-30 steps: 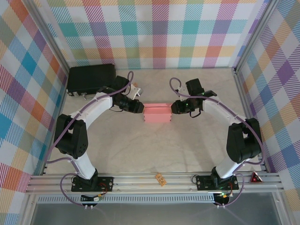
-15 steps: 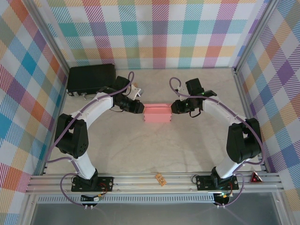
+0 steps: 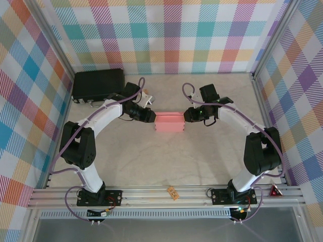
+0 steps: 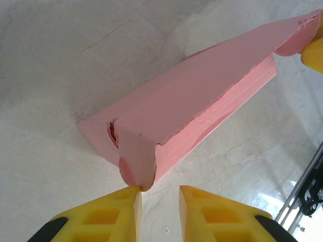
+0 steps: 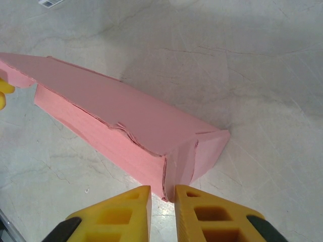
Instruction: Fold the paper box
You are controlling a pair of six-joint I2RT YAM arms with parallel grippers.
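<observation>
The paper box (image 3: 169,122) is a small salmon-pink open box lying flat mid-table between both arms. My left gripper (image 3: 153,117) is at its left end. In the left wrist view the box (image 4: 202,101) has a rounded end flap hanging down that touches one yellow fingertip (image 4: 132,194). The left gripper (image 4: 160,191) is nearly shut, with bare table in the gap. My right gripper (image 3: 185,116) is at the right end of the box (image 5: 116,101). The right gripper (image 5: 163,190) is narrowly open, and the lower corner of the end flap dips between its fingertips, unpinched.
A larger black hard case (image 3: 98,84) lies at the back left against the wall. Plaid walls enclose the table on three sides. A small orange piece (image 3: 173,192) sits on the front rail between the arm bases.
</observation>
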